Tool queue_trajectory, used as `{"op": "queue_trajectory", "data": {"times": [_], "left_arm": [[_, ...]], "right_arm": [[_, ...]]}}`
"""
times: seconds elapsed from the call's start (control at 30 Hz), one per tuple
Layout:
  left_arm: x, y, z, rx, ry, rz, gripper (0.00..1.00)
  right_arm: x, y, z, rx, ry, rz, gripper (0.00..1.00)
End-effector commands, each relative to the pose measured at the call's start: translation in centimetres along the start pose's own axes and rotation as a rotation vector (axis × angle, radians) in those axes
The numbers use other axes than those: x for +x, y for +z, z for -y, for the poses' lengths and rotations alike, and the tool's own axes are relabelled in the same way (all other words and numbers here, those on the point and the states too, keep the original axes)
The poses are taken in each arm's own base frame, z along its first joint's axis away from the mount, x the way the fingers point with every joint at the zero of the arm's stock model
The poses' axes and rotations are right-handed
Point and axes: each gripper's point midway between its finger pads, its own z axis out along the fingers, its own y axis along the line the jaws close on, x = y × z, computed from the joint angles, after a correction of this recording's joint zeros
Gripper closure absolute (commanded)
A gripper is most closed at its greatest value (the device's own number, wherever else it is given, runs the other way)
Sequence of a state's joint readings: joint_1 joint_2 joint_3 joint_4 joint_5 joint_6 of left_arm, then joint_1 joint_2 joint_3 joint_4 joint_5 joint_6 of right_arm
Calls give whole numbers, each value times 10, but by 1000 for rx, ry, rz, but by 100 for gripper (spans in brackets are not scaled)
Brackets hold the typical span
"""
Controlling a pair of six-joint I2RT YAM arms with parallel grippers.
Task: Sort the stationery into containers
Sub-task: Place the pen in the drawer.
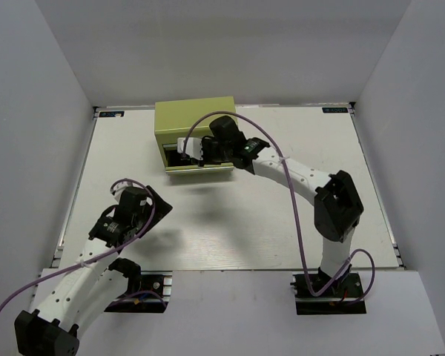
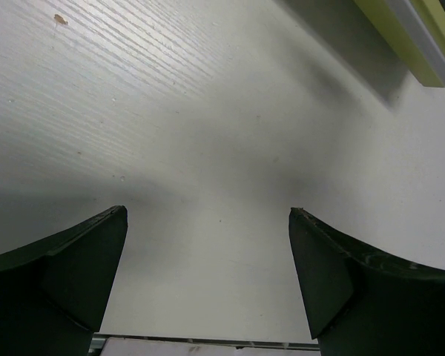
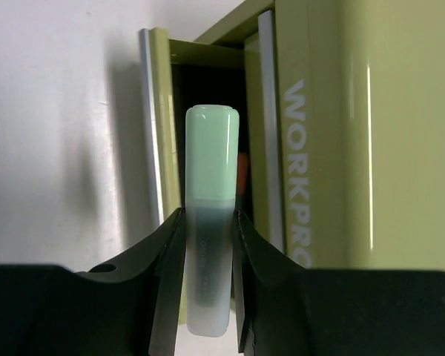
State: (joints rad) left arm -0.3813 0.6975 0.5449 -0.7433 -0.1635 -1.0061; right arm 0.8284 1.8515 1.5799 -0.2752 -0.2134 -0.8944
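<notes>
My right gripper (image 3: 208, 222) is shut on a stubby green marker (image 3: 211, 193) with a pale green cap and frosted body. It holds the marker at the mouth of an open drawer (image 3: 208, 81) of the olive-green metal chest (image 1: 194, 126), lettered "WORKPRO". A bit of orange (image 3: 242, 174) shows inside the drawer behind the marker. In the top view the right gripper (image 1: 189, 152) is at the chest's front. My left gripper (image 2: 208, 222) is open and empty over bare table, at the front left in the top view (image 1: 137, 204). The other pens are out of view.
The white table (image 1: 245, 222) is walled by white panels on three sides. The chest's corner (image 2: 415, 37) shows at the upper right of the left wrist view. A purple cable loops over the right arm (image 1: 311, 185).
</notes>
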Motion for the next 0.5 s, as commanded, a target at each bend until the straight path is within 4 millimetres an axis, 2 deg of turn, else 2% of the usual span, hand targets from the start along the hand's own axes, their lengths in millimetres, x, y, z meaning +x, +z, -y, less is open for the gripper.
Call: {"op": "queue_trajectory", "data": {"times": [0.0, 0.03, 0.17, 0.23, 0.27, 0.4, 0.47], "left_arm": [[-4, -2, 7, 36, -12, 14, 0], [-4, -2, 7, 36, -12, 14, 0], [-5, -4, 7, 39, -24, 26, 0], [-5, -6, 6, 40, -25, 27, 0], [-5, -6, 6, 40, -34, 27, 0], [-5, -5, 6, 49, -36, 32, 0], [-6, -4, 7, 49, -36, 32, 0]], "right_arm": [[25, 26, 18, 51, -81, -81, 97], [16, 26, 33, 83, -100, -69, 96], [26, 39, 52, 110, -94, -92, 94], [27, 42, 57, 118, -95, -94, 89], [31, 44, 58, 119, -92, -100, 86], [38, 49, 52, 104, -81, -116, 59], [41, 46, 51, 96, -65, -118, 57]]}}
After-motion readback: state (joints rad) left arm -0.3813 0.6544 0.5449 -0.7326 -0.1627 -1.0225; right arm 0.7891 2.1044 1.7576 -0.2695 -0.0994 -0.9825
